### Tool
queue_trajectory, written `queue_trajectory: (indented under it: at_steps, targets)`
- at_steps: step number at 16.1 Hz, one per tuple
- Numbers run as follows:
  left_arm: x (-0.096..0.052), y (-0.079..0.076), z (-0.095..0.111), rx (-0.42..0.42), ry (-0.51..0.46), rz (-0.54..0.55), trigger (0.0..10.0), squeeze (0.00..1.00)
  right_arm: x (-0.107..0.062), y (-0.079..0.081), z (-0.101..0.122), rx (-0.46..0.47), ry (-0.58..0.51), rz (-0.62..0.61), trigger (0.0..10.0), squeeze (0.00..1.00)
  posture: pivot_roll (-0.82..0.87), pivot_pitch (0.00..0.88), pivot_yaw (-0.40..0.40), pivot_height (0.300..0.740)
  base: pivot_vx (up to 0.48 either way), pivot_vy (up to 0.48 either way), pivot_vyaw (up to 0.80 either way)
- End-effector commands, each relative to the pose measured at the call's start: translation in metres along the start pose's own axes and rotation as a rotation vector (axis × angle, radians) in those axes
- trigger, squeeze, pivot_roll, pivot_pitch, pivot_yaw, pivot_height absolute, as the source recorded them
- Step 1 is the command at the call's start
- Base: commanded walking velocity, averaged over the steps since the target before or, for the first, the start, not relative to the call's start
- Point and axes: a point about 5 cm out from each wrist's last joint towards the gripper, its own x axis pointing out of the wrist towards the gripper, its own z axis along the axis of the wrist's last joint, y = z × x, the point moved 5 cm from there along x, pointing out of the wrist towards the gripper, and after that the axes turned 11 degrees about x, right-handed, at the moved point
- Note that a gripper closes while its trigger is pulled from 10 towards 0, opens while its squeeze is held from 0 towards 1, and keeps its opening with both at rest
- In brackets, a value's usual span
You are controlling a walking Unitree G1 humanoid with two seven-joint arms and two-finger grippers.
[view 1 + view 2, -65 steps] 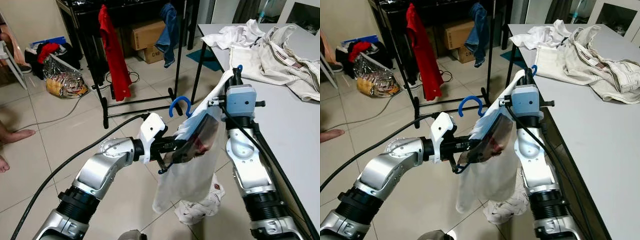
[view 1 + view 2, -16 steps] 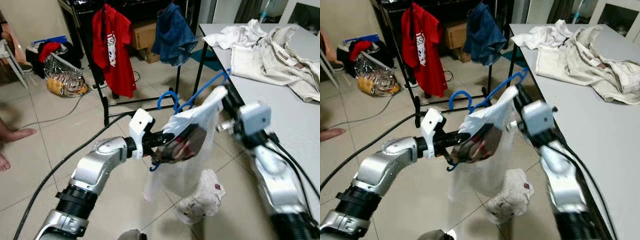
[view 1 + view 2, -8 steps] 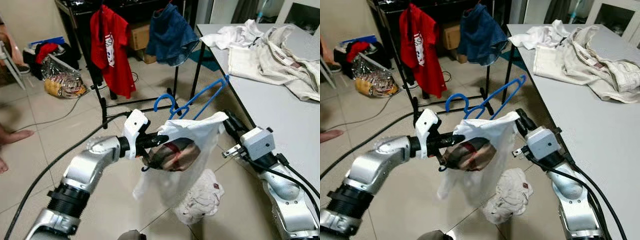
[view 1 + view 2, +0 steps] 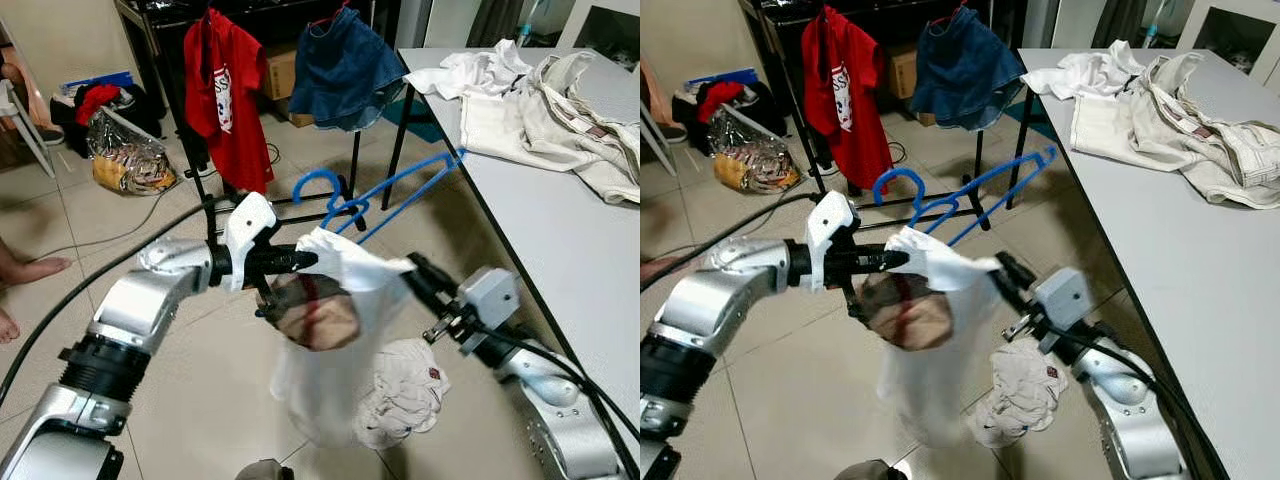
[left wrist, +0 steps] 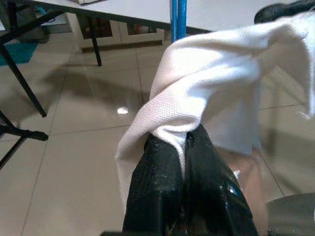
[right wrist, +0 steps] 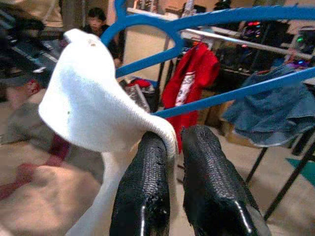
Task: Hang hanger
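left gripper [image 4: 300, 261] pinches one shoulder of the white shirt [image 4: 340, 330]; right gripper [image 4: 412, 270] clamps the other, with the blue hanger's arm above it. judged: shirt not yet mounted; hanging on the rack [image 4: 175, 90] remains.

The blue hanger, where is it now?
The blue hanger sits in mid-air in the eye views, above the white shirt stretched between both grippers, in front of the clothes rack.

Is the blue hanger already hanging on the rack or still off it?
Off it. The blue hanger sits tilted above the white shirt, short of the rack.
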Motion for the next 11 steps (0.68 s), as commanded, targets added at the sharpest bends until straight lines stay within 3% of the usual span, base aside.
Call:
queue_trajectory:
  at_steps: [1, 6, 7, 8, 9, 10, 11]
  targets:
    - [-0.005, 0.008, 0.008, 0.034, -0.01, 0.011, 10.0, 0.0, 0.0, 0.003, -0.003, 0.008, 0.02, 0.011, 10.0, 0.0, 0.0, 0.0, 0.034, 0.723, 0.0, 0.0, 0.0]
    - [-0.014, 0.016, 0.012, 0.076, 0.003, -0.018, 10.0, 0.0, -0.01, 0.005, -0.024, 0.12, 0.117, 0.024, 10.0, 0.0, 0.0, 0.0, 0.035, 0.723, 0.0, 0.0, 0.0]
    - [-0.016, 0.017, 0.012, 0.095, 0.012, -0.027, 10.0, 0.0, -0.012, 0.006, -0.028, 0.148, 0.128, 0.022, 10.0, 0.64, 0.0, 0.0, 0.035, 0.723, 0.0, 0.0, 0.0]
    - [-0.017, 0.018, 0.012, 0.1, 0.014, -0.031, 10.0, 0.0, -0.013, 0.006, -0.029, 0.157, 0.131, 0.021, 10.0, 0.64, 0.0, 0.0, 0.035, 0.723, 0.0, 0.0, 0.0]
    - [-0.019, 0.02, 0.014, 0.119, 0.015, -0.038, 10.0, 0.0, -0.016, 0.005, -0.037, 0.209, 0.151, 0.006, 10.0, 1.0, 0.0, 0.0, 0.036, 0.723, 0.0, 0.0, 0.0]
    - [-0.02, 0.024, 0.017, 0.125, 0.012, -0.027, 10.0, 0.0, -0.017, 0.002, -0.039, 0.223, 0.154, -0.013, 10.0, 1.0, 0.0, 0.0, 0.037, 0.723, 0.0, 0.0, 0.0]
    - [-0.022, 0.034, 0.023, 0.137, 0.003, 0.004, 10.0, 0.0, -0.02, -0.007, -0.043, 0.24, 0.161, -0.06, 10.0, 0.55, 0.0, 0.0, 0.037, 0.723, 0.0, 0.0, 0.0]
